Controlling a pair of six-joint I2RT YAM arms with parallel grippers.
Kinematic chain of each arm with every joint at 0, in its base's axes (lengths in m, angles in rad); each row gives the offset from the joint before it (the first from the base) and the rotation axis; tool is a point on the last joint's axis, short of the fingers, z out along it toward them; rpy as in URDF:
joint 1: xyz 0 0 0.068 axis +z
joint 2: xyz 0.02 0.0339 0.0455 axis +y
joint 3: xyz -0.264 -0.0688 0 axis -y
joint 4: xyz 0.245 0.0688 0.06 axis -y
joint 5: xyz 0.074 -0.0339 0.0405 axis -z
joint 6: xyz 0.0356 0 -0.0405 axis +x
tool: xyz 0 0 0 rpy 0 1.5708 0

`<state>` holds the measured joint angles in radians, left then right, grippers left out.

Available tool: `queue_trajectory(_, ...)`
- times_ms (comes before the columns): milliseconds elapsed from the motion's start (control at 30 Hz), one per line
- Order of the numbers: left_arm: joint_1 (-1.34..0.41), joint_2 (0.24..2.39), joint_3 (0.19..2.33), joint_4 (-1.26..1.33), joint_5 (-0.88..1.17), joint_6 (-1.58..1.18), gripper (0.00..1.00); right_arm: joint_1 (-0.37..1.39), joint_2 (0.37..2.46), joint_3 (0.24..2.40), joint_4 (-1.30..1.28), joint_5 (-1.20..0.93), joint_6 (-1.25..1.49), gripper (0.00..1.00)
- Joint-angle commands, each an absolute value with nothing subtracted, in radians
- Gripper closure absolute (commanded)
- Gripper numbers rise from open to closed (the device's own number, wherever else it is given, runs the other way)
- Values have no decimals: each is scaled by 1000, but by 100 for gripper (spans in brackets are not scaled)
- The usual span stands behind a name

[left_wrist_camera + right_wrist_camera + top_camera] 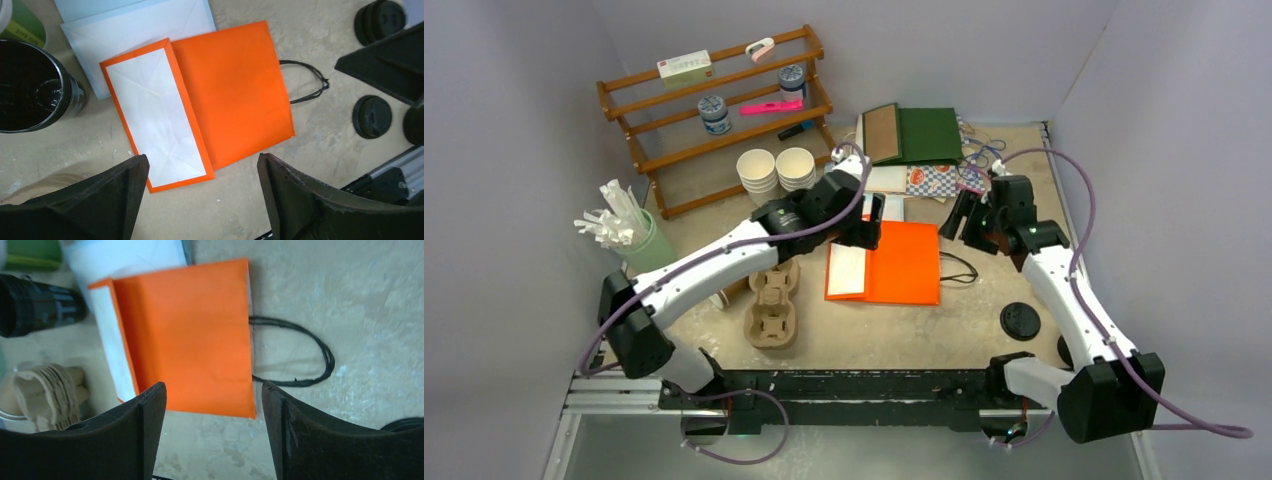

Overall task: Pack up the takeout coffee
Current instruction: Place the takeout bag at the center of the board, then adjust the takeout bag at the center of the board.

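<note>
I take the small white-rimmed brown paper cup [722, 298], half hidden under my left arm beside the moulded pulp cup carriers [772, 318], to be light and easily crushed, so I'd grip it gently around its wall. It sits well left of my left gripper [200, 167] and right gripper [212, 390]. Both hang wide open and empty over the flat orange paper bag [235, 95].

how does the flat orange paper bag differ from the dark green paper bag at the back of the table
Colour: the flat orange paper bag is bright orange, while the dark green paper bag is deep green.
Base: the orange bag's folded base panel is white and the green bag's is brown.
Place: the orange bag lies mid-table, with black cord handles showing; the green bag lies at the far edge.
Both lie folded flat.
</note>
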<state>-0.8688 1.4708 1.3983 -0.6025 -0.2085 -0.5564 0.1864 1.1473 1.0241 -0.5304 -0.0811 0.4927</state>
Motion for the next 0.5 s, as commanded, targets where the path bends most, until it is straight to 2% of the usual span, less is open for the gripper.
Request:
queue_trajectory(0,-917,1570,1466,-673,-379,-639,16,178,1124,897,-498,-128,515,30)
queue_trajectory(200,-976,1725,1510,-673,-449,-648,15,151,1180,779,-379,-242,519,39)
queue_trajectory(400,-975,1827,1500,-635,-440,-669,15,138,1263,745,-278,-244,504,54)
queue_trajectory(467,-965,1850,1496,-625,-433,-676,15,134,1306,745,-254,-245,499,55)
